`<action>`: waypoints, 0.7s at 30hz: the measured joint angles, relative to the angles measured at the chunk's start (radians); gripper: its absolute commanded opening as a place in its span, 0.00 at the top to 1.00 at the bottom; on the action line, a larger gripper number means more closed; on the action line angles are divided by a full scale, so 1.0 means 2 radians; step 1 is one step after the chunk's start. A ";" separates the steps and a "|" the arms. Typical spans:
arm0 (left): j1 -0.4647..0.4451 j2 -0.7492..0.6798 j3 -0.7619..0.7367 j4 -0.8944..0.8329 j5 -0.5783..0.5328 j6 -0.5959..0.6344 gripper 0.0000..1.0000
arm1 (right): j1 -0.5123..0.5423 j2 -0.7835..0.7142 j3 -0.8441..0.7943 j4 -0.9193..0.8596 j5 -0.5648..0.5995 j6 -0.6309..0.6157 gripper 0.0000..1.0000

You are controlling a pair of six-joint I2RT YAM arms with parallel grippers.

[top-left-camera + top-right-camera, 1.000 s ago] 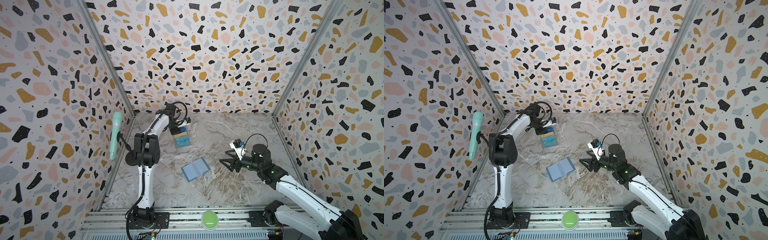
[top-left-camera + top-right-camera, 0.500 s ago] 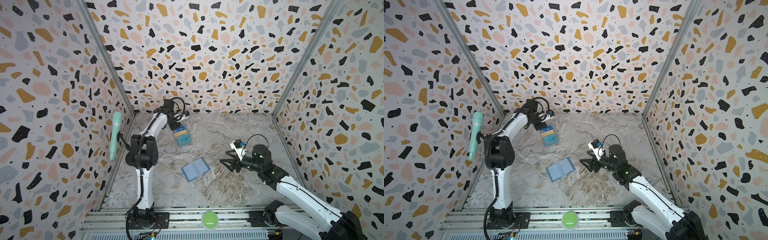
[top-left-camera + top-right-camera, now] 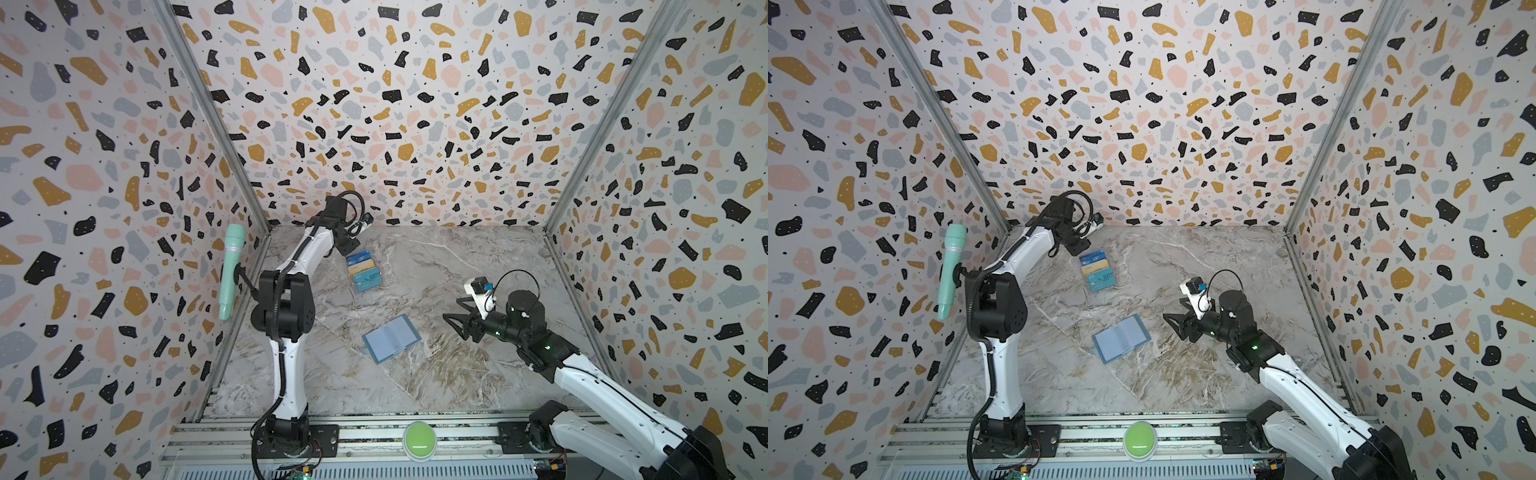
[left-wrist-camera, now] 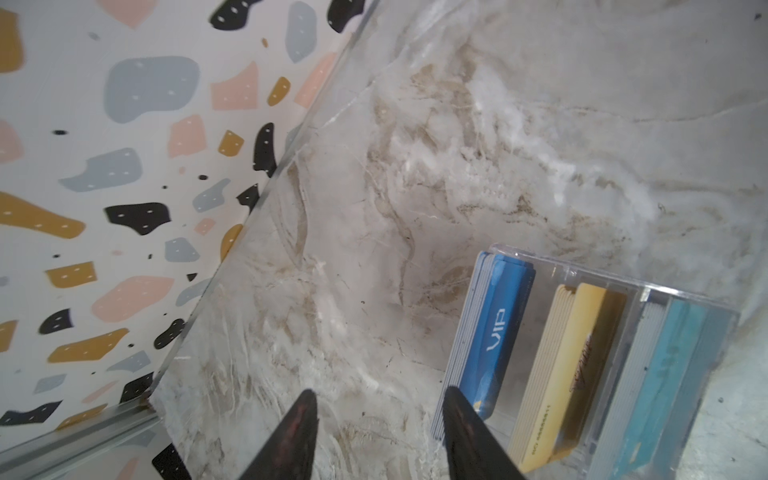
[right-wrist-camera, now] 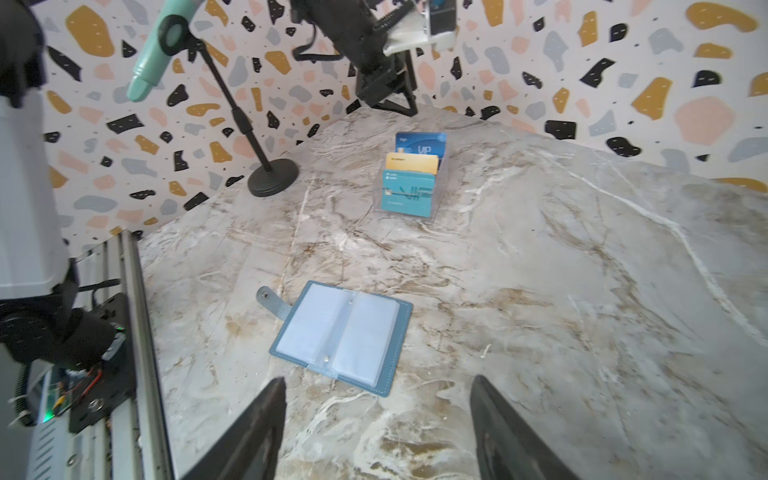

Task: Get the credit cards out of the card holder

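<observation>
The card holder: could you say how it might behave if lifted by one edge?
The card holder lies open flat, so it probably droops at its fold. Its clear sleeves look slippery. Being thin, it likely slides rather than tips.

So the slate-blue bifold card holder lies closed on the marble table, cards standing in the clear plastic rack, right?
Not closed: the slate-blue bifold card holder lies open, pockets up, as the right wrist view shows. The coloured plastic cards do stand in the clear plastic rack.
</observation>
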 measured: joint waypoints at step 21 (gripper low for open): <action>0.003 -0.478 -0.566 0.371 -0.024 -0.285 0.00 | -0.089 0.007 -0.032 0.118 0.288 0.011 0.01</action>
